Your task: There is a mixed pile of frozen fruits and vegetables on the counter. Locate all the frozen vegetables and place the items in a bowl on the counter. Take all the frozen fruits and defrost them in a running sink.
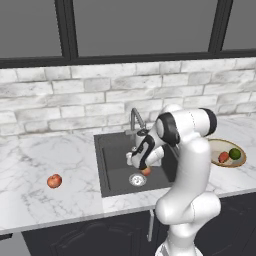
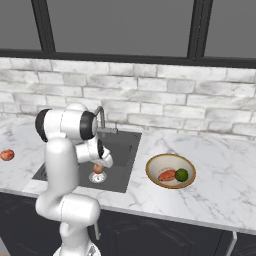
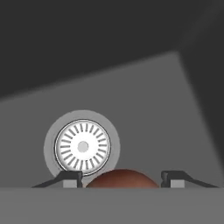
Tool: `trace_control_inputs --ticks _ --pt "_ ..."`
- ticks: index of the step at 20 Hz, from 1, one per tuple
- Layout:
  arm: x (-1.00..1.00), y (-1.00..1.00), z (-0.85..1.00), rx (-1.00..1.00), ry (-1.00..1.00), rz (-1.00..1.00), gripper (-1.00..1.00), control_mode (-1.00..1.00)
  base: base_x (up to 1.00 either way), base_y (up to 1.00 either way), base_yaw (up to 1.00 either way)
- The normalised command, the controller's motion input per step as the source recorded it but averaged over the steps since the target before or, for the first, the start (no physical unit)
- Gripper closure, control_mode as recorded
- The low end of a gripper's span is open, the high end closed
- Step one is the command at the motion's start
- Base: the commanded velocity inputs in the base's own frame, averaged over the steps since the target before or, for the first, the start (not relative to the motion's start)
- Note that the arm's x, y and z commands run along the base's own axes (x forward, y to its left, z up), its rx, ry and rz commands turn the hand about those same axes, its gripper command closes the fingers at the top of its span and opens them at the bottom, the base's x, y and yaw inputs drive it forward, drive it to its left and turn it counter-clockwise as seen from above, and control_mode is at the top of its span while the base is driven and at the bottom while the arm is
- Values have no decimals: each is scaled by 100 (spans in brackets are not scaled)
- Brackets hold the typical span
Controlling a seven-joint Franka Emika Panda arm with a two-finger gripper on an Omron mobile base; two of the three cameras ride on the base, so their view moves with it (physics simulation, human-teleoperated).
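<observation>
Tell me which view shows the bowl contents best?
Right base view: the bowl sits unobstructed, red-orange piece and green ball side by side inside. Left base view has it partly behind the arm, contents smaller.

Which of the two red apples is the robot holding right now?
The apple over the sink, clamped between the fingers just above the drain. The other apple lies alone on the counter, left of the sink.
</observation>
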Motion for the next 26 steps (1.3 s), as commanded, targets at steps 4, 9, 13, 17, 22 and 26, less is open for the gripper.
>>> trace_control_inputs --ticks 4,9,13,17,22,26 --pt "35 -14 -24 -1 0 0 100 -100 0 0 0" --pt "21 -12 -29 0 0 0 100 -100 0 0 0" --pt "17 -9 -31 0 0 0 100 -100 0 0 0" --pt "11 -2 -12 0 0 0 100 -100 0 0 0" --pt "6 0 -5 0 0 0 -100 -100 0 0 0" --pt "5 -1 -11 0 1 0 -100 -100 0 0 0"
